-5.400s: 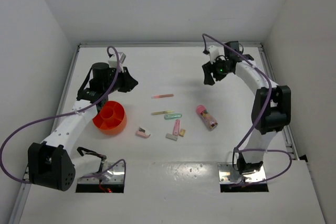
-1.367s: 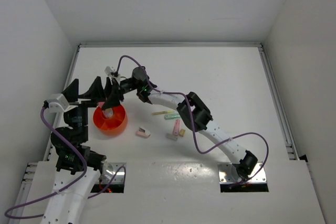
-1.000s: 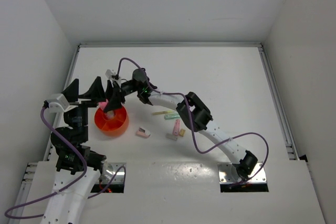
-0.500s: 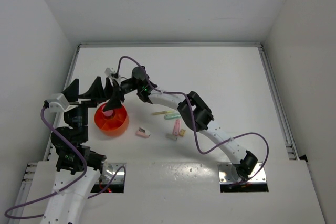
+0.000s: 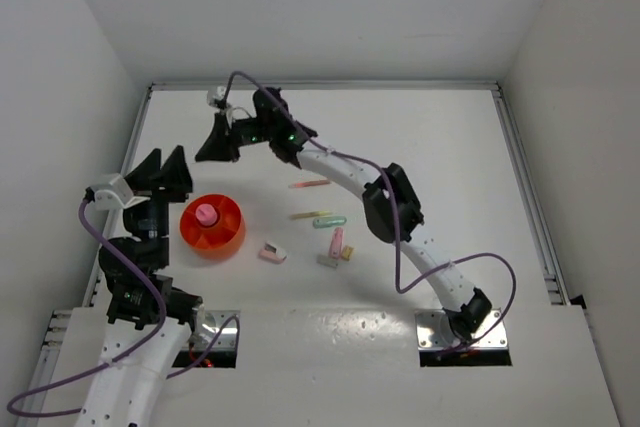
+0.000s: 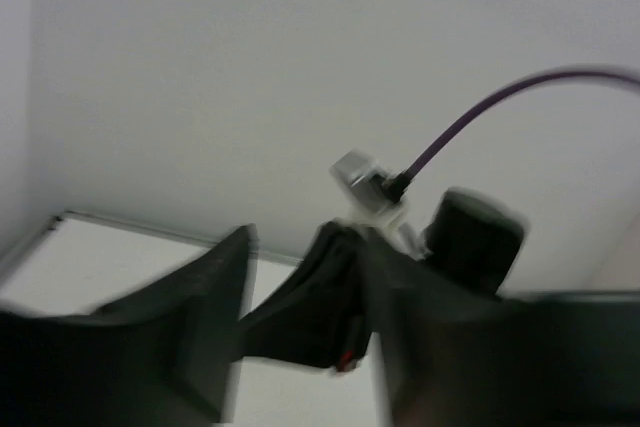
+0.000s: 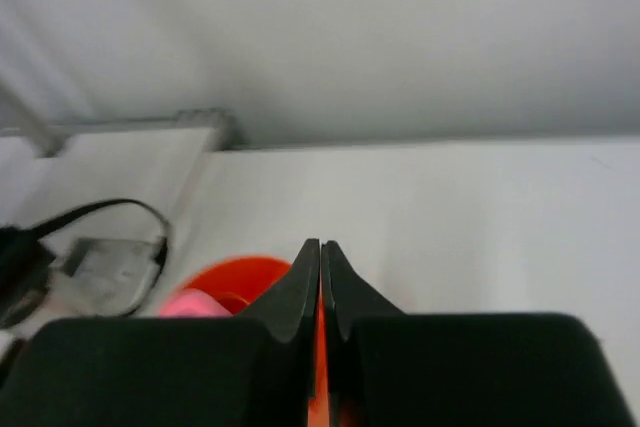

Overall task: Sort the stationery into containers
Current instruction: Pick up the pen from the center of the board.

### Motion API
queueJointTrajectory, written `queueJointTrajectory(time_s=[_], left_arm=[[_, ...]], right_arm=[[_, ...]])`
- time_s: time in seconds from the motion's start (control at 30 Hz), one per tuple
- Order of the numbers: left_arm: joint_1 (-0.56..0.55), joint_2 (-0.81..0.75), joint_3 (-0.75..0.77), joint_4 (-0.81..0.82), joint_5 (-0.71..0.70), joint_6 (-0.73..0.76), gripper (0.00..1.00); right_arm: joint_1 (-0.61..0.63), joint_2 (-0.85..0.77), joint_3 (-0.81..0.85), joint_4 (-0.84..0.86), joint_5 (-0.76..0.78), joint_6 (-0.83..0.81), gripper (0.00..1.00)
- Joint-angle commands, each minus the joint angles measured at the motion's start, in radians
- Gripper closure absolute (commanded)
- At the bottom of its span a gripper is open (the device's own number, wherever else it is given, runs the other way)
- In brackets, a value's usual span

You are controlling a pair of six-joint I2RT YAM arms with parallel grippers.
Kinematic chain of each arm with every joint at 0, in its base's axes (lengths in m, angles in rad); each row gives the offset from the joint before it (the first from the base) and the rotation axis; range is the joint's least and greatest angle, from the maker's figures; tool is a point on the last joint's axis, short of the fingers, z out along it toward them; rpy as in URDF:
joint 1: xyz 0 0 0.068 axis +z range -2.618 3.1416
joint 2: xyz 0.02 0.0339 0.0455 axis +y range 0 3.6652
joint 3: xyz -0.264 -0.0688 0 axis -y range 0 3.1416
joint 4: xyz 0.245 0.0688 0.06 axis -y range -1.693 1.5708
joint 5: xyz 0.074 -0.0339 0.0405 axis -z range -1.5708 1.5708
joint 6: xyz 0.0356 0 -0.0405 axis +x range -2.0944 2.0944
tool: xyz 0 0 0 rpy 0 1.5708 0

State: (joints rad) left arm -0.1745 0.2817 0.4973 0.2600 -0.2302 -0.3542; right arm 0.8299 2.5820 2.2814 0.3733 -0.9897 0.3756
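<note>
- Top external view: the right gripper [image 5: 204, 152] hangs over the table just beyond the orange bowl [image 5: 232, 235]. Its fingers are pressed together with nothing between them.
- The pink-capped tube [image 5: 206, 213] stands in the bowl, below and nearer the bases than that gripper.
- The left gripper [image 5: 163, 169] sits just left of the bowl, its fingers spread wide and empty.
- The pink pen [image 5: 310, 184], yellow-green pen [image 5: 303, 215], mint-green marker [image 5: 330, 221] and pink marker [image 5: 336, 243] lie well right of both grippers.

Lab cell — bare white walls [image 5: 300, 7]
</note>
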Motion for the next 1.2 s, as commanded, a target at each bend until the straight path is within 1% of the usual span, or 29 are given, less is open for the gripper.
queueJointTrajectory(time_s=[0.0,0.03,0.07,0.1,0.13,0.17,0.2,0.23,0.27,0.3,0.33,0.37,0.4,0.43,0.47,0.5,0.53,0.63,0.73,0.8,0.97,1.17], left_arm=[[0.012,0.042,0.069,-0.040,-0.001,-0.017,0.59],[0.012,0.060,0.087,-0.066,-0.001,-0.026,0.78],[0.012,0.110,0.111,-0.097,-0.001,-0.026,1.00],[0.012,0.143,0.166,-0.167,0.027,-0.026,1.00],[0.012,0.175,0.191,-0.198,0.055,-0.008,1.00],[0.012,0.209,0.211,-0.223,0.084,0.003,0.98],[0.012,0.273,0.228,-0.258,0.109,0.012,0.84],[0.012,0.305,0.256,-0.272,0.190,0.024,0.66],[0.012,0.341,0.273,-0.286,0.237,0.024,0.47],[0.012,0.373,0.285,-0.298,0.285,0.037,0.18],[0.012,0.436,0.296,-0.310,0.326,0.037,0.11],[0.012,0.468,0.325,-0.324,0.394,0.037,0.06],[0.012,0.494,0.342,-0.343,0.416,0.037,0.04],[0.012,0.517,0.356,-0.370,0.428,0.046,0.04],[0.012,0.531,0.356,-0.370,0.428,0.046,0.04],[0.012,0.531,0.356,-0.370,0.428,0.046,0.04],[0.012,0.531,0.356,-0.370,0.428,0.046,0.04],[0.012,0.484,0.333,-0.358,0.382,0.046,0.04],[0.012,0.459,0.323,-0.347,0.367,0.046,0.04],[0.012,0.459,0.323,-0.347,0.358,0.046,0.04],[0.012,0.459,0.323,-0.347,0.367,0.046,0.04],[0.012,0.459,0.323,-0.347,0.376,0.046,0.04]], right_arm=[[-0.098,-0.187,0.043,-0.552,0.356,-0.382,0.98],[-0.113,-0.210,0.012,-0.607,0.463,-0.433,0.76],[-0.124,-0.233,-0.069,-0.641,0.544,-0.466,0.24],[-0.146,-0.270,-0.101,-0.716,0.630,-0.601,0.20],[-0.155,-0.281,-0.126,-0.767,0.679,-0.671,0.20],[-0.164,-0.281,-0.166,-0.812,0.728,-0.729,0.24],[-0.173,-0.281,-0.181,-0.891,0.776,-0.779,0.59],[-0.196,-0.281,-0.191,-0.937,0.790,-0.881,0.84],[-0.207,-0.281,-0.191,-0.983,0.790,-0.932,1.00],[-0.216,-0.251,-0.172,-1.048,0.790,-0.993,1.00],[-0.216,-0.234,-0.157,-1.173,0.790,-1.048,0.96],[-0.216,-0.217,-0.130,-1.236,0.775,-1.163,0.86],[-0.216,-0.203,-0.129,-1.289,0.761,-1.205,0.66],[-0.216,-0.194,-0.129,-1.347,0.749,-1.243,0.57],[-0.216,-0.183,-0.147,-1.356,0.734,-1.294,0.52],[-0.216,-0.183,-0.170,-1.357,0.734,-1.311,0.49],[-0.207,-0.194,-0.224,-1.302,0.743,-1.320,0.45],[-0.186,-0.194,-0.264,-1.240,0.763,-1.337,0.43],[-0.176,-0.135,-0.197,-1.270,0.751,-1.337,0.43],[-0.176,-0.126,-0.197,-1.284,0.750,-1.337,0.43],[-0.167,-0.138,-0.263,-1.214,0.750,-1.337,0.43],[-0.149,-0.073,-0.151,-1.263,0.665,-1.328,0.43]])
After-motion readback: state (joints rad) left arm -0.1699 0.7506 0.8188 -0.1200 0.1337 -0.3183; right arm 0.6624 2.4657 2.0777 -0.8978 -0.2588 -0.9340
